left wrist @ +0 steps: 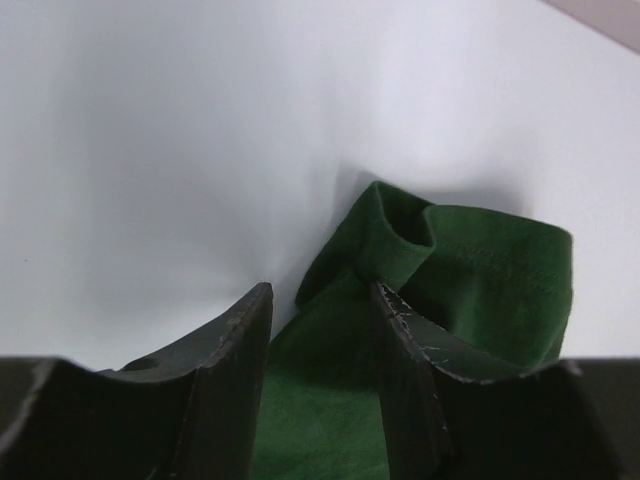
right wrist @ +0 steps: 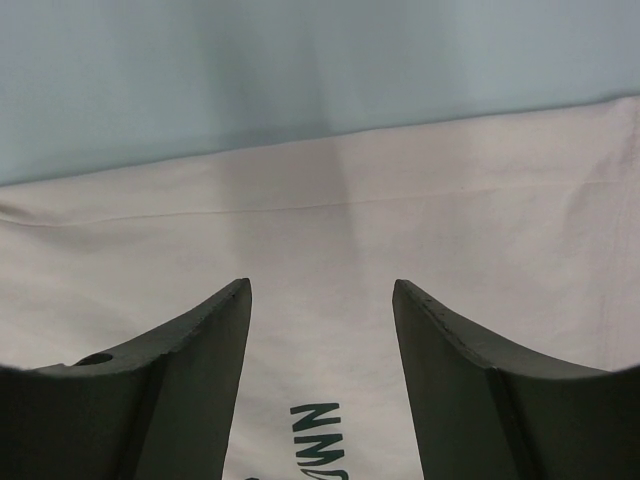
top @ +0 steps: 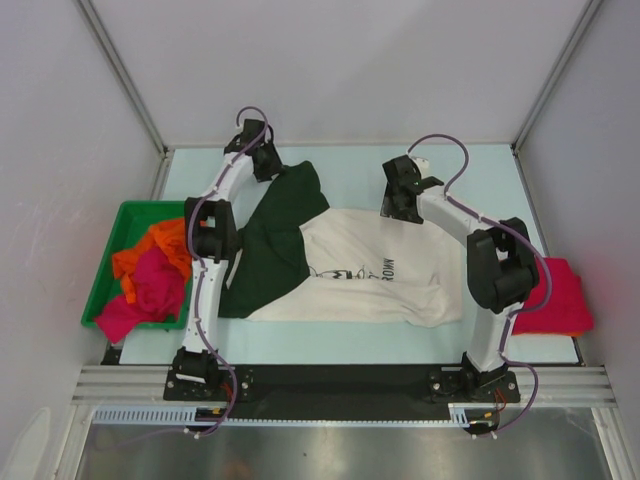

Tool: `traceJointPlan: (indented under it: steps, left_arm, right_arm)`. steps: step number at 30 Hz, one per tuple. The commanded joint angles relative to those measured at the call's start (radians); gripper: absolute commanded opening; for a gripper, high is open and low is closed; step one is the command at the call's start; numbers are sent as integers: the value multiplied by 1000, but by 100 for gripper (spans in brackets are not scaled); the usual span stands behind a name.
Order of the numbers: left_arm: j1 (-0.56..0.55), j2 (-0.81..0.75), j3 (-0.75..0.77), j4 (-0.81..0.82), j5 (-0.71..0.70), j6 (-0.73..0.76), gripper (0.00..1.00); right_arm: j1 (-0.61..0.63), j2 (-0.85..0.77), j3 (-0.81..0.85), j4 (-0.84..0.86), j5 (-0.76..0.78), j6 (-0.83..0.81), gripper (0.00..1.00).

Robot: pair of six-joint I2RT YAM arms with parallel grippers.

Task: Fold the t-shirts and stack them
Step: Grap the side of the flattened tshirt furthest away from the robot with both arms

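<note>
The cream t-shirt (top: 370, 270) lies spread across the middle of the table (top: 480, 160), rumpled along its 6 o'clock edge, its dark green sleeve (top: 275, 235) fanned out toward 9 and 11 o'clock; the black print (top: 355, 272) faces up near the centre. The green bin (top: 105, 275) sits at 9 o'clock, holding a loose orange t-shirt (top: 150, 250) and a pink t-shirt (top: 150, 290); a crimson t-shirt (top: 560, 295) rests folded at 3 o'clock, partly behind the right arm.

The left gripper (left wrist: 320, 295) hangs low at 11 o'clock over the tip of the sleeve, fingers spread, green cloth lying in the gap and bunched just past it, nothing pinched; the right gripper (right wrist: 320, 285) sits at 1 o'clock just inside the far cream edge, fingers likewise spread over flat cloth.

The step in hand looks like taking hold of the far edge to fold it toward 6 o'clock. To do it well, each gripper should go down until the cloth is truly between the fingers and close on every layer there; the sleeve's curled tip may slip out otherwise. Both arms should lift together and keep the edge taut between them; the sleeve wants tucking inward first, so that the fold lands square.
</note>
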Motion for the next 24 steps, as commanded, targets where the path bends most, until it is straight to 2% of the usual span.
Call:
traceJointPlan:
  steps: [1,6,14,24]
  left_arm:
    - [-6,-56,39,78,16,-21,51]
    - [-6,-66,43,114,47,-38,54]
    - [-17,-17,20,114,87,-37,52]
    - [-60,-2,28,5,-30,38,36]
  right_arm:
    - [3,7,23,32,-14,5,64]
    - [2,7,21,32,-11,5,63]
    - [-4,24,26,31,-17,9,63]
    - [-21,24,24,29,-29,23,63]
